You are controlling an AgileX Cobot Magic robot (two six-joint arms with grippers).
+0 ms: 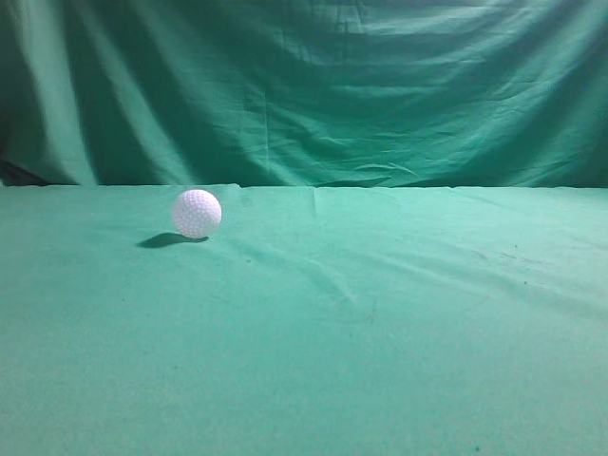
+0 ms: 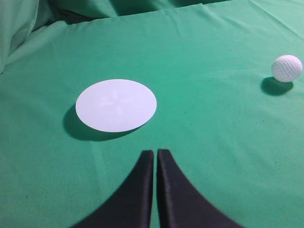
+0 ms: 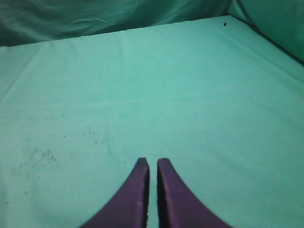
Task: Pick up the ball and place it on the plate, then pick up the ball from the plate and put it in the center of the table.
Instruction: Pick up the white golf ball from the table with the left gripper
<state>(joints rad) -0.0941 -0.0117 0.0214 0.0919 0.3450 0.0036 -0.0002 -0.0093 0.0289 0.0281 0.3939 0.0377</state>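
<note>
A white dimpled ball point(image 1: 197, 213) rests on the green cloth left of centre in the exterior view. It also shows at the right edge of the left wrist view point(image 2: 287, 68). A white round plate point(image 2: 116, 105) lies flat on the cloth ahead of my left gripper point(image 2: 155, 153), which is shut and empty, a short way behind the plate. The ball lies far to its right. My right gripper point(image 3: 153, 161) is shut and empty over bare cloth. The plate and both grippers are out of the exterior view.
A green cloth point(image 1: 380, 313) covers the table and a green curtain point(image 1: 313, 85) hangs behind it. Faint dark specks mark the cloth point(image 3: 42, 156) left of my right gripper.
</note>
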